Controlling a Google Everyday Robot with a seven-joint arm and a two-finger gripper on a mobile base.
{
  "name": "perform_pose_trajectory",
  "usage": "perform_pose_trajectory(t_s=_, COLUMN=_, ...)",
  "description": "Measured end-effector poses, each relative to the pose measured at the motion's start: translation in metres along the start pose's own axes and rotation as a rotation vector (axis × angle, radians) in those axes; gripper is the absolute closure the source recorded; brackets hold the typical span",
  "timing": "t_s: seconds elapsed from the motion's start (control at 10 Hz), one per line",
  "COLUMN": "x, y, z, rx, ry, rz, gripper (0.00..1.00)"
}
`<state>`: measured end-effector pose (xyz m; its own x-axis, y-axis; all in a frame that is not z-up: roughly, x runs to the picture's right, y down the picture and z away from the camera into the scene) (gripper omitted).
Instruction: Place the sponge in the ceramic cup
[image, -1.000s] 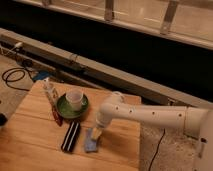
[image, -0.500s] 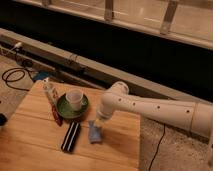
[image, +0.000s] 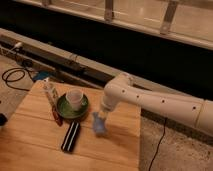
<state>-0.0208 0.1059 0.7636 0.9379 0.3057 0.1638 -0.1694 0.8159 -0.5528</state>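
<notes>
One small white ceramic cup (image: 75, 98) is set upright on a dark green round saucer (image: 62, 111). Just right of it, a soft light-blue sponge (image: 99, 126) is held dangling by the closed gripper (image: 102, 116); it should be centred over the cup's rim, then lowered before release.

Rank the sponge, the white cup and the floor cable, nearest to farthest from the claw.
1. Sponge, gripped in the claw, over the table.
2. White cup, on the green saucer, left in picture.
3. Cable, on the floor, picture's far left.
</notes>
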Motion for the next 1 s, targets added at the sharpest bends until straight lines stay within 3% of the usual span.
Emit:
perform_pose_trajectory(t_s=0.4, x=-0.022, y=-0.039, z=-0.06, rx=0.093, ry=0.007, rz=-0.024, gripper=1.0)
perform_pose_trajectory(t_s=1.0, x=-0.021, y=-0.04, z=-0.061, rx=0.094, ry=0.008, rz=-0.022, gripper=1.0)
